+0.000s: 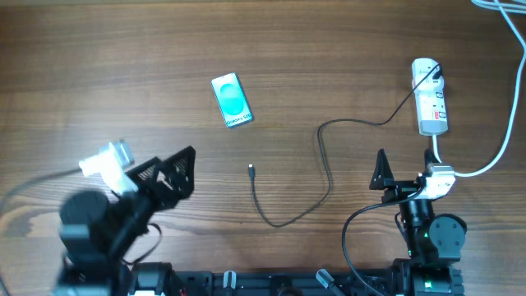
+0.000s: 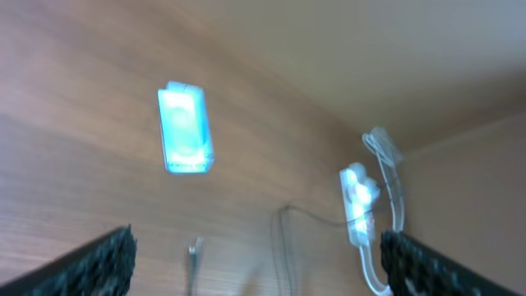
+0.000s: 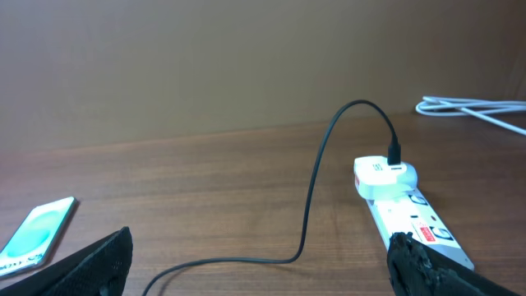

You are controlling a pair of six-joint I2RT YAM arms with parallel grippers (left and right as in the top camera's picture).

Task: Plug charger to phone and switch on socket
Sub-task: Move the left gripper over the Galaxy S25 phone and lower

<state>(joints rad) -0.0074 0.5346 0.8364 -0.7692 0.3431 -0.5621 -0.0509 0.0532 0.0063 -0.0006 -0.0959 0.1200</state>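
- Worktop (image 1: 99,66): brown wood grain with wide bare room across the left and middle. All the goods sit in the middle and on the right.
- Phone (image 1: 231,100): lies flat, screen up, in teal and light blue. It sits left of centre and slightly askew, with open wood on every side. There is a line of dark lettering by the short edge nearer the arms, probably a brand name, too small to read.
- Charger (image 1: 329,168): a thin black cable that runs from the socket, loops down the middle and curls back to the left.
- Connector tip (image 1: 251,170): lies loose on the wood below the phone and well apart from it, touching nothing else.
- Socket (image 1: 430,97): a short white strip, lengthways near the right edge. It carries a small red mark (image 3: 423,233) and dark print that I cannot make out.
- Adapter (image 3: 385,177): a white block seated at the strip's far end, with the black cable entering its top.
- White lead (image 1: 493,156): thick, and sweeps from the strip's near end along the right edge to the far corner.
- Left tool (image 2: 256,238): fingers spread wide and holding nothing, at the near left.
- Right tool (image 3: 259,238): fingers spread wide and holding nothing, just short of the socket's near end.
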